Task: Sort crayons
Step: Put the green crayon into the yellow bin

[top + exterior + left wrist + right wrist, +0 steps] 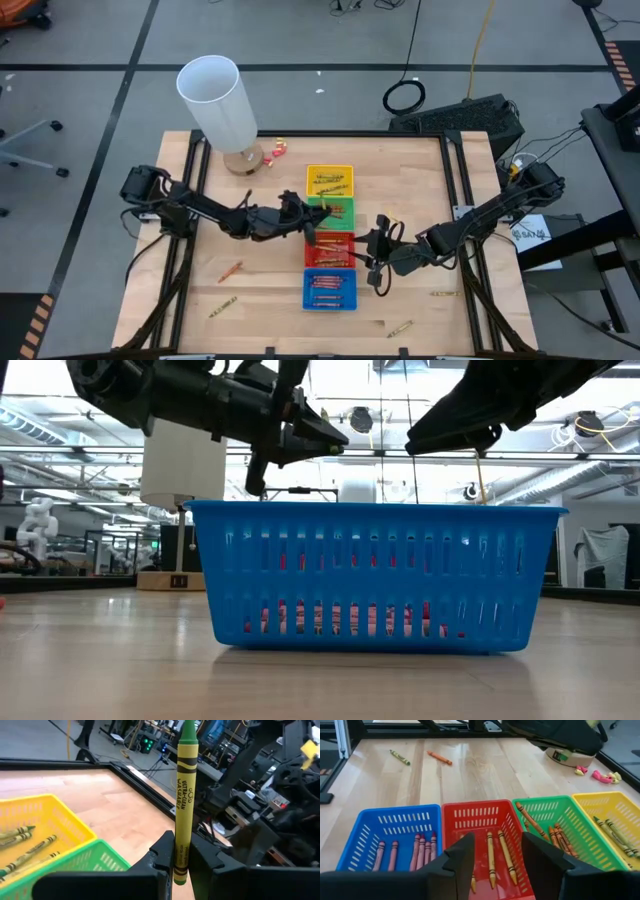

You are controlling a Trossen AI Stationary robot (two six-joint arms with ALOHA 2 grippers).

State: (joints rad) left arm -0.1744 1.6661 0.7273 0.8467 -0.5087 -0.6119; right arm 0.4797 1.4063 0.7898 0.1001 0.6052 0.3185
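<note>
From above, four trays sit in a row mid-table: yellow tray (pixel 329 180), green tray (pixel 331 212), red tray (pixel 329 248) and blue tray (pixel 330 288), each already holding crayons. The left gripper (pixel 297 213) hangs at the green tray, the right gripper (pixel 376 250) just beside the red one. Four loose crayons are left on the wood: an orange crayon (pixel 231 270), and olive ones at (pixel 222 305), (pixel 400 327) and (pixel 445 293); so I judge the sorting well along but unfinished. At table height, the blue tray fills the view, pinkish sticks showing through its slots, both arms above it. Past the left wrist, the fingers (pixel 161 851) pinch a green-tipped crayon (pixel 184 795) upright near the yellow and green trays; its wrapper reads "ULTRA-CLEAN WASHABLE". Past the right wrist, the fingers (pixel 465 855) stand wide apart and empty over the red tray; the four trays hold their crayons, with two strays on the table beyond.
</note>
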